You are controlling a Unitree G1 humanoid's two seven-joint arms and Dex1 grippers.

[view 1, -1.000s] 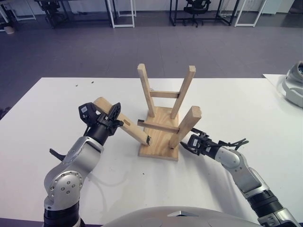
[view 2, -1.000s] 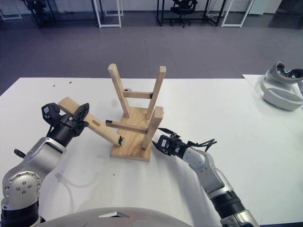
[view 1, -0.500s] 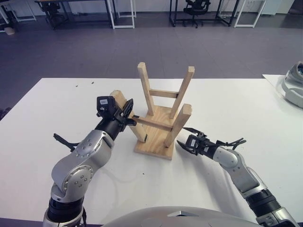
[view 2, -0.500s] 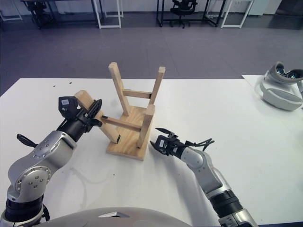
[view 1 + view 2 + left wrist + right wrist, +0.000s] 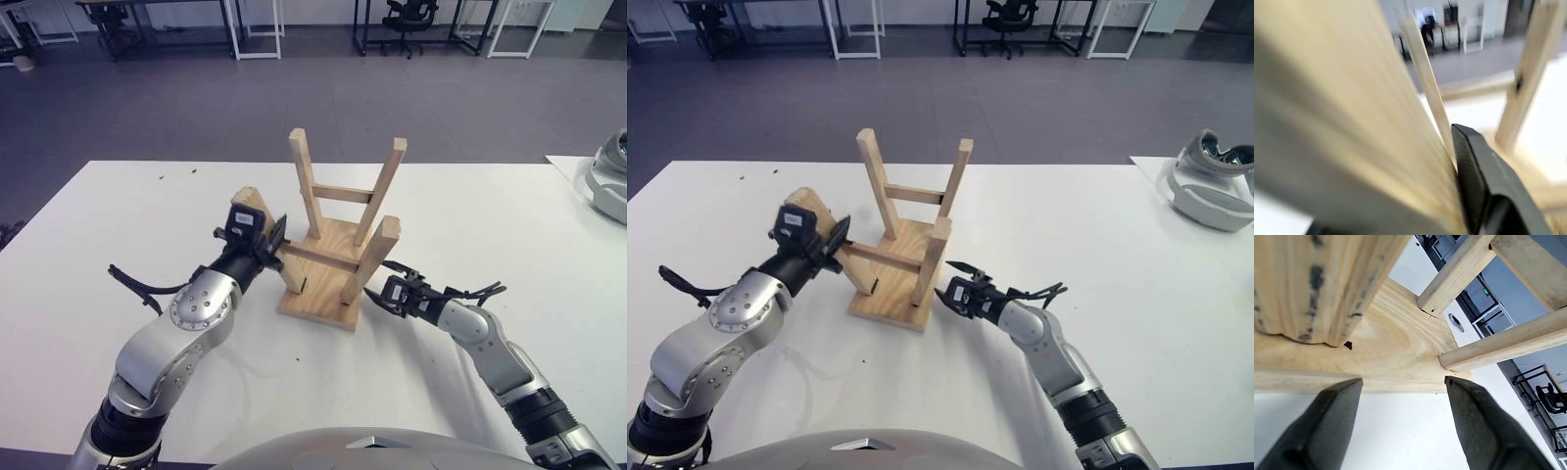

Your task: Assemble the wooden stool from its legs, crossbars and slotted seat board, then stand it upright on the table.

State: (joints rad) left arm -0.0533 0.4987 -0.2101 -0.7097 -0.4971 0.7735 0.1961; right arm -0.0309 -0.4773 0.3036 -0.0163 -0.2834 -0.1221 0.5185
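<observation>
Stool's upside down mid-table. Seat board [image 5: 318, 309] lies flat on the table [image 5: 470, 206], with far legs [image 5: 306, 186] tied by the far crossbar [image 5: 341, 194] and the near leg [image 5: 377, 255] standing in it. Fourth leg [image 5: 292, 276] leans in from the left, lower end at the board's left side. Can't tell if it's in its slot. Near crossbar [image 5: 323, 258] spans from it to the near leg.

Left gripper [image 5: 266, 245]: jaws opening around the fourth leg's upper part. Right gripper [image 5: 380, 282]: jaws wide apart and holding nothing, just beside the board's near right edge at the near leg's base. The right wrist view shows its fingers [image 5: 1327, 431] spread before the board's edge, seemingly clear of it.

Risks as I see them:
- Nothing pins the board, so a push from the left likely slides it right instead of seating the leg.
- A tilted leg can jam in its slot.
- Levering it upright could pull the near crossbar out of the near leg, or rock that leg loose.

Room: open table left, right and in front. The far edge is nearer, so avoid shoving that way. Headset [image 5: 609, 181] sits well off right.
</observation>
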